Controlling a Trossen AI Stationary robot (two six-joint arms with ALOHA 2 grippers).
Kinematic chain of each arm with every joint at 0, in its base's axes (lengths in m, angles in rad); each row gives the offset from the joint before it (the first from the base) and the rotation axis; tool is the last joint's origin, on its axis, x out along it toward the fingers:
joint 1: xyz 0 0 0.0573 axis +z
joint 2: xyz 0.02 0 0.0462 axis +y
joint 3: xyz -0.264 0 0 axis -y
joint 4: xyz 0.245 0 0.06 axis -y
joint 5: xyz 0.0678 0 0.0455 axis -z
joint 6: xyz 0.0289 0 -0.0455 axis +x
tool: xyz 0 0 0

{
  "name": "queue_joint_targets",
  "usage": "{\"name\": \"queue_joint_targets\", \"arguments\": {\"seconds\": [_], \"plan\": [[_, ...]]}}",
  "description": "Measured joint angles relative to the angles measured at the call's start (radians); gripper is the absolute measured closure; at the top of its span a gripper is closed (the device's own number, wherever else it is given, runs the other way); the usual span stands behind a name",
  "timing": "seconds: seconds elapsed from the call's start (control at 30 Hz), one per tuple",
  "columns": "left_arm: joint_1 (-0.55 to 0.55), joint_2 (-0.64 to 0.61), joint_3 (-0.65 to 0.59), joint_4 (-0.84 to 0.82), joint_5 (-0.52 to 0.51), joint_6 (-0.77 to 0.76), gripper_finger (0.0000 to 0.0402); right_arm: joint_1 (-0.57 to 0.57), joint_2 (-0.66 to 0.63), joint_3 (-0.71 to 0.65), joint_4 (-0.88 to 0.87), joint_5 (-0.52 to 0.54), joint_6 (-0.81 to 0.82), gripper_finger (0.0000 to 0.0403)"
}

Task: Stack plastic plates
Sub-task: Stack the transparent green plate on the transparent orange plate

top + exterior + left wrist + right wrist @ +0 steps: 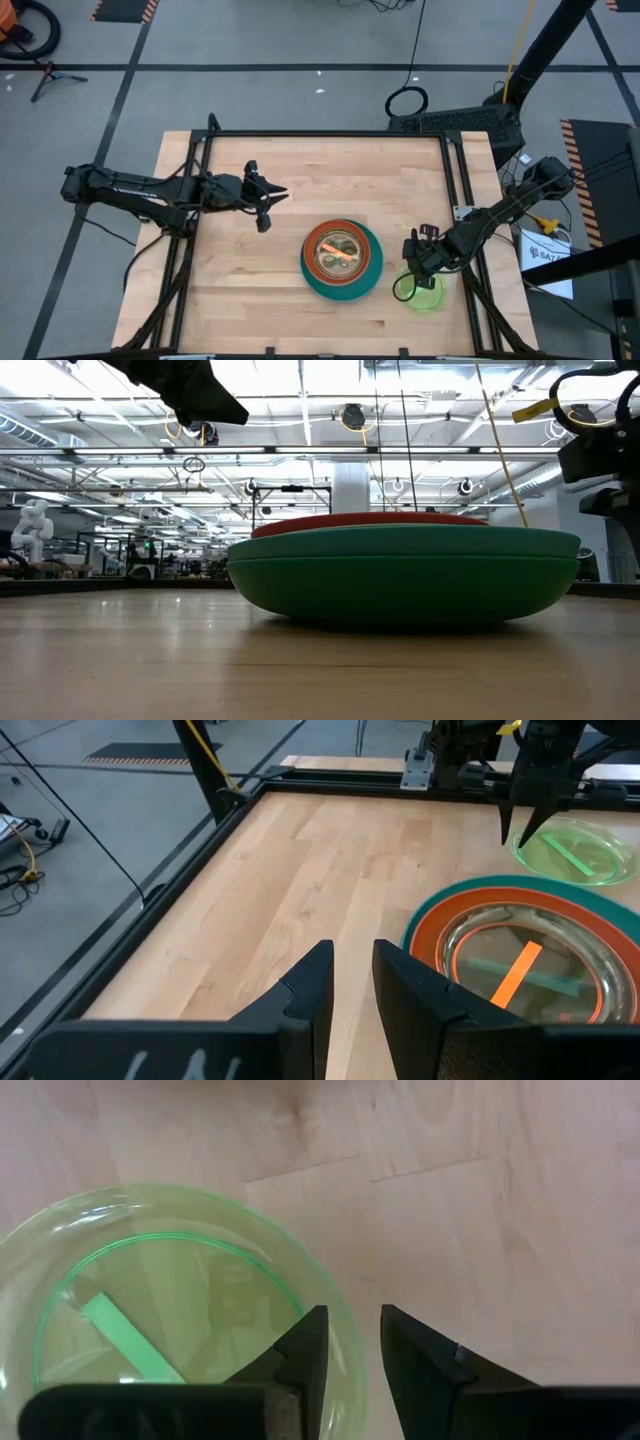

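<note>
A stack of plates [341, 262] stands at the table's middle. A large teal plate [424, 912] is at the bottom, a red-orange one [432, 942] lies in it, and clear small plates [520, 965] with an orange strip sit on top. In the low view two green plates [400, 575] show under the red rim. A lime translucent plate [428, 293] rests flat to the stack's right. My right gripper [350, 1345] is open, pointing down over the lime plate's rim on the far side. My left gripper [268, 205] is open and hovers to the stack's left and farther back. My right gripper comes from above with one finger [305, 1350] over the inside of the lime plate's rim [335, 1325] and the other finger [415, 1360] outside it. Whether either finger touches the rim I cannot tell. The plate lies flat on the table.
A black frame [330, 134] runs around the wooden table top. Bare wood [240, 290] lies left of and in front of the stack. The right arm's base and cables [545, 200] sit past the table's right edge.
</note>
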Motion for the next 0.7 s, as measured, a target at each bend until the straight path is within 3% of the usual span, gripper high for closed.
{"name": "queue_joint_targets", "arguments": {"seconds": [0.7], "plan": [[0.0,0.0,0.0,0.0,0.0,0.008,0.0321,0.0,0.0,-0.09,0.091,-0.008,0.018,0.0327]]}}
